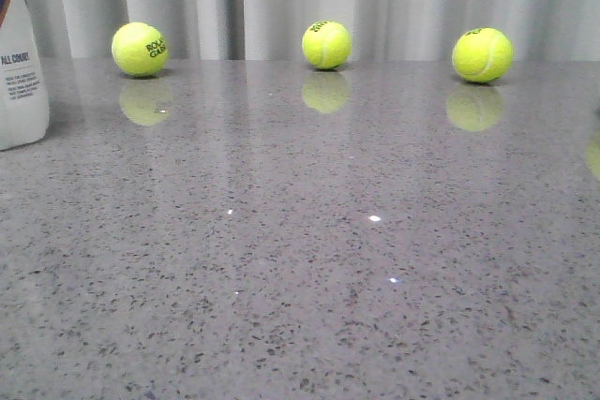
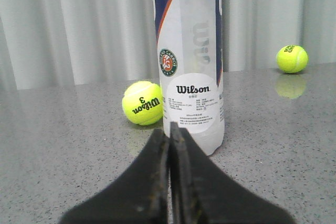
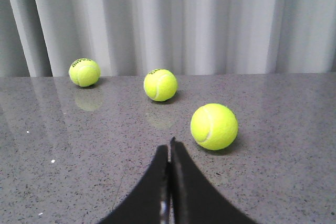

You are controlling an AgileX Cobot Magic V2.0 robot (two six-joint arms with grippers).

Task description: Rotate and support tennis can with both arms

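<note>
The tennis can [image 2: 191, 61] stands upright on the grey table, white with a navy and orange stripe, a round emblem and a Wilson label. In the front view only its lower part [image 1: 21, 63] shows at the far left edge. My left gripper [image 2: 169, 132] is shut and empty, its tips low over the table just short of the can's base. My right gripper [image 3: 169, 148] is shut and empty, low over the table, apart from a yellow ball [image 3: 213, 126]. Neither gripper shows in the front view.
Three yellow tennis balls [image 1: 140, 49] [image 1: 326, 44] [image 1: 482, 54] lie in a row at the back of the speckled table [image 1: 309, 259] before a grey curtain. One ball [image 2: 143, 103] lies just beside the can, another [image 2: 292, 59] further off.
</note>
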